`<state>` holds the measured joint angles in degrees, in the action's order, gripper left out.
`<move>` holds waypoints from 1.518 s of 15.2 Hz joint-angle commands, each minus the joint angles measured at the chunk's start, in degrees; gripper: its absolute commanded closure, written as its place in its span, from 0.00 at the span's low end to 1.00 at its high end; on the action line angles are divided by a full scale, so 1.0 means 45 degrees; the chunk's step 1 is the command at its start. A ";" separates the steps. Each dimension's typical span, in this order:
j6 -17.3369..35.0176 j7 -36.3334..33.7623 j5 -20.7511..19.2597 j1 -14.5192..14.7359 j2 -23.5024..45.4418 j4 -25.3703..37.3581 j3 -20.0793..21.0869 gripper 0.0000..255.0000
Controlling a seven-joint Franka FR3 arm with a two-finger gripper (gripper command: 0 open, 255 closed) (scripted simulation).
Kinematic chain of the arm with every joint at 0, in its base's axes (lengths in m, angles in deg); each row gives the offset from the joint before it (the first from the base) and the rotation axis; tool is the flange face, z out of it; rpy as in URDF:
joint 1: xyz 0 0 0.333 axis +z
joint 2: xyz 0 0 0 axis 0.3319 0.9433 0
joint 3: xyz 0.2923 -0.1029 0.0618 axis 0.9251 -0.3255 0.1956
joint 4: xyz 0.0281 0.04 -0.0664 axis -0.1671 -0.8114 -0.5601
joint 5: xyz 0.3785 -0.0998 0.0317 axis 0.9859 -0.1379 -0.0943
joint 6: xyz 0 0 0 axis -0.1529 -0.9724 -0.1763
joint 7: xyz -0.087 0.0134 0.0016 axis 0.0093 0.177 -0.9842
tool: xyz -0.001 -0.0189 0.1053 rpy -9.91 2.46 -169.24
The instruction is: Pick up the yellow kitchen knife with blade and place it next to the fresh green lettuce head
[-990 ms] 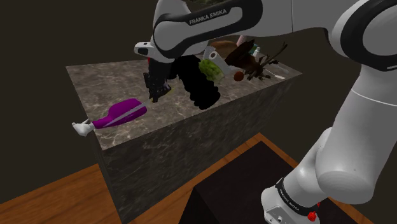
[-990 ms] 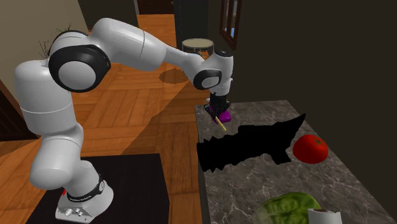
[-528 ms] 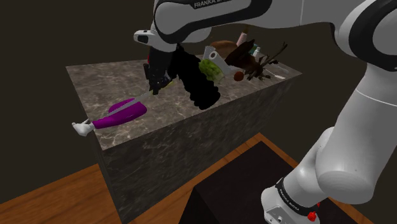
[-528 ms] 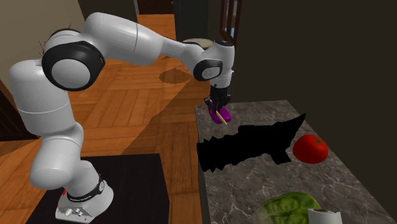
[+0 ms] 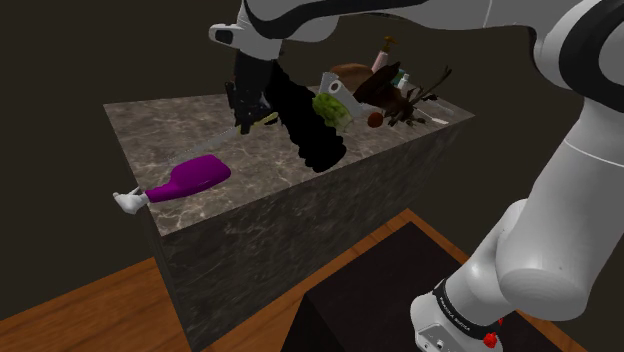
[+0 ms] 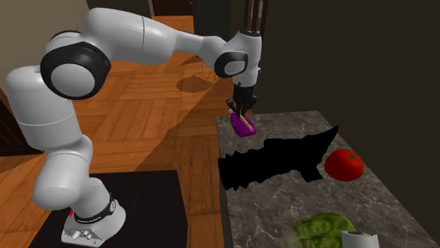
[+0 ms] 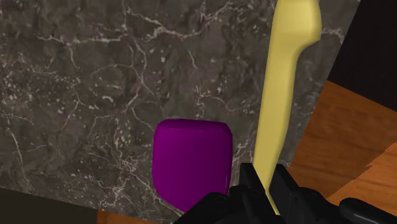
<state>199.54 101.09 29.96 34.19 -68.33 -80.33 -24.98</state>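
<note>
My gripper (image 7: 270, 188) is shut on a pale yellow knife (image 7: 284, 83), which runs from between the fingers out over the dark marble counter (image 7: 83, 102). In the shoulder view the gripper (image 5: 245, 120) hangs above the counter's near end with the knife (image 5: 263, 120) slanting down toward that view's left. From the second exterior view the gripper (image 6: 243, 113) holds the knife (image 6: 245, 125) above a purple object. The green lettuce head (image 5: 330, 108) sits farther along the counter, and appears as a green head (image 6: 321, 231) at the second exterior view's lower right.
A purple object (image 5: 190, 178) with a white handle lies under the gripper at the counter's edge (image 6: 249, 131). A jagged black shape (image 6: 275, 160) lies mid-counter. A red tomato (image 6: 344, 163), a white roll (image 6: 356, 239) and brown clutter (image 5: 385, 90) crowd the lettuce end.
The gripper has risen from just above the counter with the knife clasped in it. The purple object has stayed in place.
</note>
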 commanded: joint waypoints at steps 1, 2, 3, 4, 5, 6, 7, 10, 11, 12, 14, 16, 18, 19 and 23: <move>-0.0312 -0.0030 -0.0007 -0.0004 -0.0042 0.0266 -0.0001 1.00; -0.0474 -0.0046 -0.0009 -0.0005 -0.0068 0.0403 -0.0002 1.00; -0.0637 -0.0061 -0.0011 -0.0006 -0.0092 0.0543 -0.0002 1.00; -0.0801 -0.0078 -0.0014 -0.0008 -0.0113 0.0687 -0.0002 1.00; -0.0965 -0.0094 -0.0017 -0.0009 -0.0131 0.0834 -0.0002 1.00; -0.1130 -0.0111 -0.0020 -0.0010 -0.0146 0.0985 -0.0002 1.00; -0.1233 -0.0121 -0.0021 -0.0010 -0.0159 0.1075 -0.0002 1.00; -0.1137 0.0759 0.0196 -0.0512 -0.0888 0.0156 -0.0324 1.00; -0.1119 0.1055 0.0256 -0.0674 -0.1109 -0.0115 -0.0441 1.00; -0.1109 0.1352 0.0310 -0.0831 -0.1317 -0.0369 -0.0564 1.00; -0.1106 0.1946 0.0399 -0.1140 -0.1698 -0.0827 -0.0822 1.00; -0.1124 0.2542 0.0464 -0.1441 -0.2033 -0.1220 -0.1096 1.00; -0.1160 0.3137 0.0506 -0.1737 -0.2319 -0.1550 -0.1382 1.00; -0.1184 0.3435 0.0519 -0.1883 -0.2445 -0.1692 -0.1531 1.00; -0.1311 0.4625 0.0528 -0.2464 -0.2828 -0.2111 -0.2143 1.00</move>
<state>193.84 120.09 32.33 23.94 -80.63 -89.35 -33.75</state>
